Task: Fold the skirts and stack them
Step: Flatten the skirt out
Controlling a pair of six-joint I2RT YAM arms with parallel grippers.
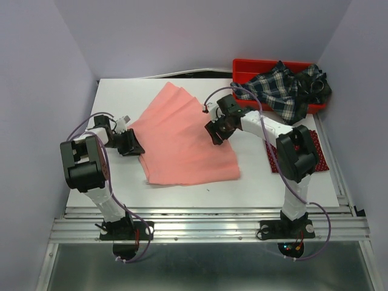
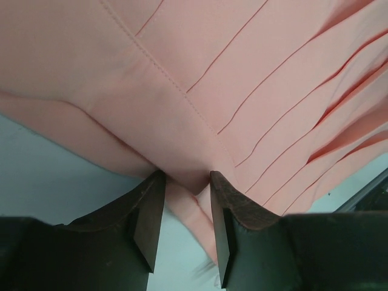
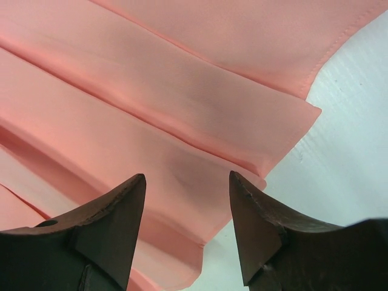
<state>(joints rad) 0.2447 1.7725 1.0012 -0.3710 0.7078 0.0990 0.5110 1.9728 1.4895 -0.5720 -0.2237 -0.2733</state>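
From above, the salmon-pink skirt [image 1: 182, 142] lies spread flat in the middle of the white desk [image 1: 118, 100], which gives both arms a side to work from. Your left hand [image 1: 130, 144] sits low at the skirt's left edge. Your right hand [image 1: 214, 131] hangs over the cloth on the skirt's right side. The plaid skirt [image 1: 284, 91] is heaped in the red bin [image 1: 242, 65] at the far right corner. The dark red dotted skirt [image 1: 321, 162] lies flat on the desk under your right arm, so both are out of the way while you fold the big one.

In the left wrist view, a fold of pink cloth near the stitched band runs straight into the narrow gap between the fingers [image 2: 148, 218]. I judge this hand to be closing on the skirt's edge, to carry that side over. Bare desk shows under the cloth to the left.

In the right wrist view, the fingers [image 3: 112, 224] stand well apart with nothing between them. They sit just above the pleats near a corner of the cloth, where the desk begins. That looks like lining up for a matching pinch, so close on the edge itself and not on one loose pleat.
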